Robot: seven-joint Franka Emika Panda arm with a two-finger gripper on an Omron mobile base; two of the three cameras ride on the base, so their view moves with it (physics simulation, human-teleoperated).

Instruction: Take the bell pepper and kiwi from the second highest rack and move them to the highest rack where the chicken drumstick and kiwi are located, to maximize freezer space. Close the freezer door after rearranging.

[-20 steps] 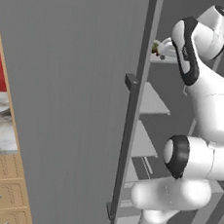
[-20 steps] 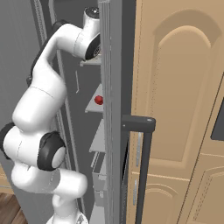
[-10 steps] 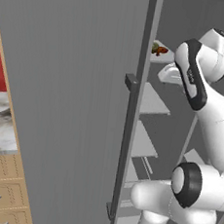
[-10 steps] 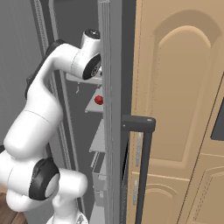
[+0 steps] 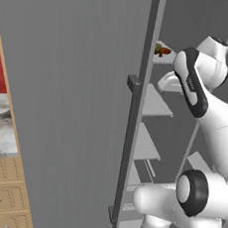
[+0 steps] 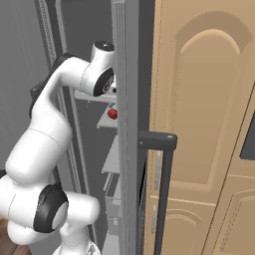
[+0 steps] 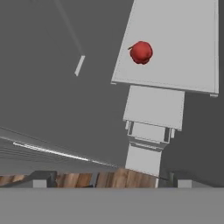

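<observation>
Gripper (image 7: pixel 107 177) jaws wide apart and empty, well above the bell pepper (image 7: pixel 141 52) sitting near the left edge of the second highest rack (image 7: pixel 183 52); risk: an off-centre descent nudges the round pepper over that edge.

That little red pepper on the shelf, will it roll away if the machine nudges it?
Probably yes. The bell pepper looks round and glossy, so a sideways push may roll it across the flat second highest rack, which shows no raised lip. Its smooth skin might also slip in a pinch. It sits near an edge, so gentle handling seems wise.
</observation>
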